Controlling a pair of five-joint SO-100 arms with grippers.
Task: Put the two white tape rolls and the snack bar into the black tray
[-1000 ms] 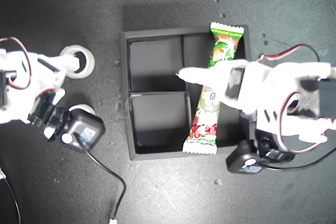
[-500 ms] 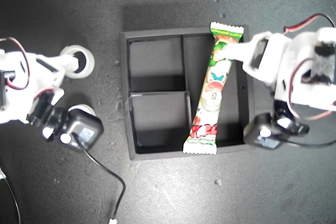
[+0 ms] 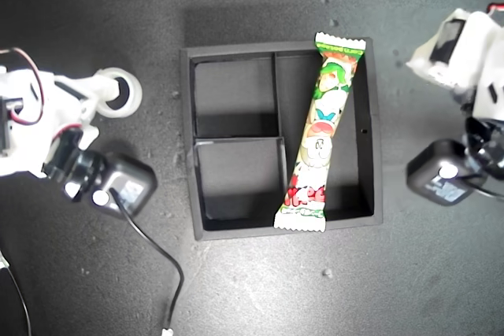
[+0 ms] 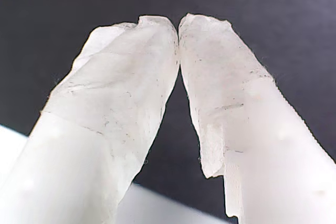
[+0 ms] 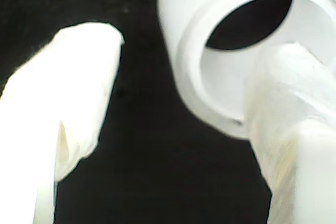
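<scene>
Snack bar (image 3: 321, 133) already lies slantwise in the black tray's (image 3: 375, 139) long compartment, both ends riding the walls; both small compartments are bare. One white tape roll (image 3: 118, 92) sits at nine o'clock of the tray, the second gripper (image 5: 173, 103) parted with one finger through its hole; no other roll shows. First gripper (image 4: 178, 24), tips together on nothing, hangs clear at three o'clock, so the tray's approach looks free

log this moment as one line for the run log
snack bar: lying aslant in black tray | my first claw: shut, empty | my second claw: open at tape roll, outside tray
</scene>
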